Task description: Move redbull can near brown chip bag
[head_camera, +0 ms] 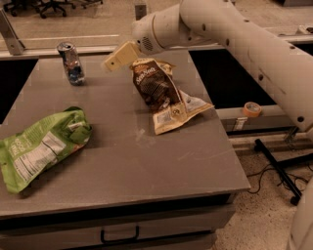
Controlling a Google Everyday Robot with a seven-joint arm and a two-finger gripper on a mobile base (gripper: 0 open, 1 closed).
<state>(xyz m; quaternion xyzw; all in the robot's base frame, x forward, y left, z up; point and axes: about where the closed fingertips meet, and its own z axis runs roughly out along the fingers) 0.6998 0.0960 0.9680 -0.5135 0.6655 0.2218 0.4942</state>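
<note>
The redbull can stands upright at the far left of the grey table. The brown chip bag lies crumpled right of the table's middle, its pale label panel toward the front right. My gripper, cream coloured, hangs in the air above the table's far edge. It is between the can and the bag, close to the bag's top left corner and about a hand's width right of the can. It holds nothing that I can see.
A large green bag lies at the table's front left. An orange tape roll sits on a ledge right of the table. My white arm spans the upper right. Office chairs stand behind a rail.
</note>
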